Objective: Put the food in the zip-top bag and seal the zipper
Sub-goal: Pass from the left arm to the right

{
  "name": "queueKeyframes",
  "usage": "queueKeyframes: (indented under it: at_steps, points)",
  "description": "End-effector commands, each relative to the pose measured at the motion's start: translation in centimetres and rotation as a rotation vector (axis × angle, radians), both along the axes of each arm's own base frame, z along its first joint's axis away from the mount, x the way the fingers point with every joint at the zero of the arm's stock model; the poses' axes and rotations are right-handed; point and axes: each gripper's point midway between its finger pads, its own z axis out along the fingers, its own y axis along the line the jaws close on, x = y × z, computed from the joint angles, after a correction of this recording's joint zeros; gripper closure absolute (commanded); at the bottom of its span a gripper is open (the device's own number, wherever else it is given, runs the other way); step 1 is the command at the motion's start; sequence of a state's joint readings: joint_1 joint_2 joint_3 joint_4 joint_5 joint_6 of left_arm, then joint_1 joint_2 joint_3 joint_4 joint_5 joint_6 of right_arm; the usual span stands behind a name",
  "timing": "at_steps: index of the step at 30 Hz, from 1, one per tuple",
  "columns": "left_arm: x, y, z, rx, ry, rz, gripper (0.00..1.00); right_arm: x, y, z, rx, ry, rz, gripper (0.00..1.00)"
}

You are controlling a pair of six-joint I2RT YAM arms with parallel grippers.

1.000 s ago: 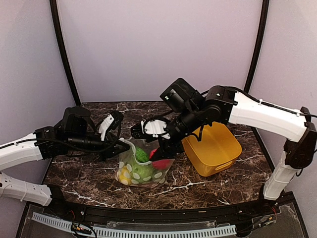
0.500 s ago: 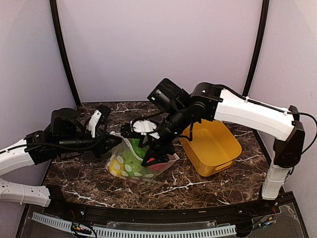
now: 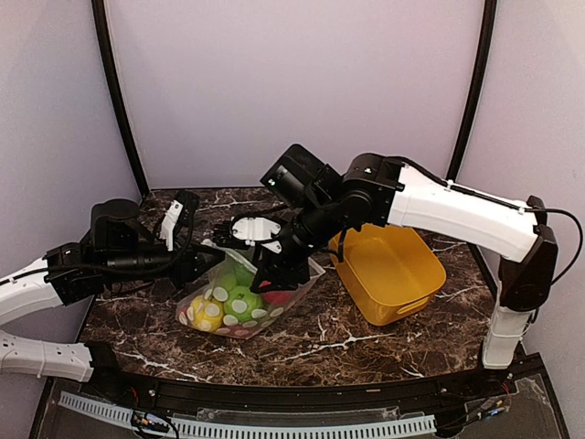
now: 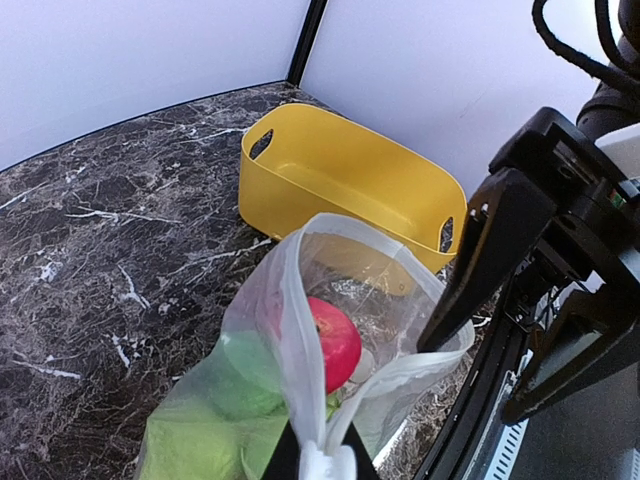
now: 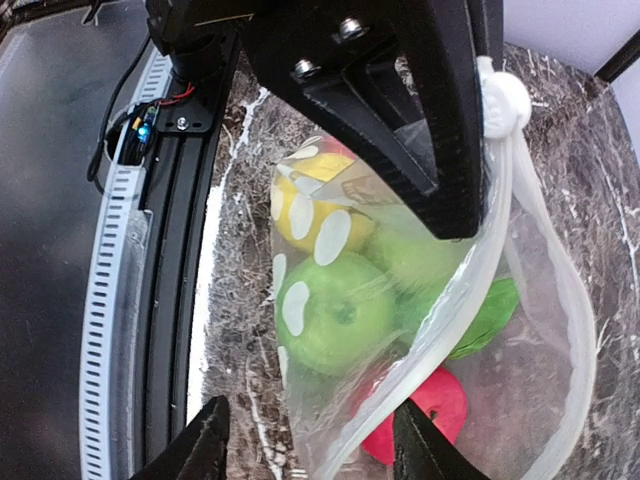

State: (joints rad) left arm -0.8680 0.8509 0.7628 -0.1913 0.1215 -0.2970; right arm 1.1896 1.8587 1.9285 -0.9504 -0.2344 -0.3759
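Note:
The zip-top bag (image 3: 239,302) hangs from my left gripper over the marble table with its mouth open. It holds the food: a green apple (image 5: 335,312), a yellow lemon (image 5: 305,215), a red piece (image 5: 435,408) and more green pieces. My left gripper (image 3: 203,263) is shut on the end of the zipper (image 4: 290,330), at the bag's left mouth corner, as the left wrist view shows (image 4: 325,466). My right gripper (image 3: 272,279) is open at the mouth. In the right wrist view (image 5: 310,445) its fingers straddle the zipper strip (image 5: 440,330). A red piece (image 4: 335,342) shows inside the mouth.
The yellow basket (image 3: 402,274) stands right of the bag, close to my right arm, and appears in the left wrist view (image 4: 350,185). The table's front rail (image 5: 165,300) runs just beside the bag.
The bag has moved left and hangs from my left gripper. Both grippers have moved left with it, and the right gripper is at the mouth.

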Motion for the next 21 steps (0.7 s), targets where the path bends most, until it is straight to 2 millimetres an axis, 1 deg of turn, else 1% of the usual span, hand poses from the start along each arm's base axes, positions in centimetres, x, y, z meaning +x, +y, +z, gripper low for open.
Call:
queueKeyframes:
  at_steps: [1, 4, 5, 8, 10, 12, 13, 15, 16, 17, 19, 20, 21]
  points:
    - [-0.6, -0.6, 1.7, -0.063, -0.034, -0.043, 0.95, 2.4, 1.3, 1.7, 0.068, -0.019, -0.081, 0.56]
    - [-0.7, -0.4, 1.3, -0.065, -0.040, -0.045, 0.95, 3.2, 1.5, 1.3, 0.076, 0.029, -0.076, 0.66]
    - [-0.8, -0.4, 1.4, -0.067, -0.044, -0.044, 0.95, 3.1, 1.5, 1.1, 0.073, 0.052, -0.061, 0.69]
    - [-0.9, -0.4, 1.2, -0.074, -0.049, -0.048, 0.94, 2.2, 1.6, 0.8, 0.076, 0.091, -0.012, 0.74]
    - [-0.9, -0.6, 1.2, -0.080, -0.052, -0.058, 0.92, 2.2, 1.6, 0.6, 0.074, 0.085, -0.006, 0.84]
    - [-1.1, -0.7, 1.2, -0.087, -0.058, -0.071, 0.87, 2.6, 1.6, 0.6, 0.069, 0.065, -0.006, 0.99]
    - [-1.2, -0.7, 1.3, -0.089, -0.061, -0.076, 0.85, 2.8, 1.5, 0.5, 0.067, 0.060, -0.009, 1.00]
    - [-1.2, -0.6, 1.1, -0.089, -0.074, -0.077, 0.79, 3.0, 1.3, 0.7, 0.071, 0.058, -0.006, 1.00]
    - [-1.2, -0.6, 0.7, -0.088, -0.076, -0.078, 0.73, 3.1, 1.2, 0.9, 0.073, 0.057, -0.006, 1.00]
    - [-1.4, -0.5, 0.8, -0.094, -0.086, -0.082, 0.71, 3.1, 1.1, 1.0, 0.074, 0.055, -0.005, 1.00]
    - [-1.8, -0.3, 0.0, -0.099, -0.094, -0.092, 0.63, 3.1, 0.6, 1.1, 0.074, 0.044, -0.001, 1.00]
    - [-2.0, -0.1, 0.1, -0.107, -0.101, -0.097, 0.62, 3.0, 0.5, 1.1, 0.073, 0.038, -0.001, 1.00]
    - [-2.2, 0.1, -0.5, -0.100, -0.099, -0.099, 0.62, 3.0, 0.3, 1.2, 0.073, 0.031, 0.004, 1.00]
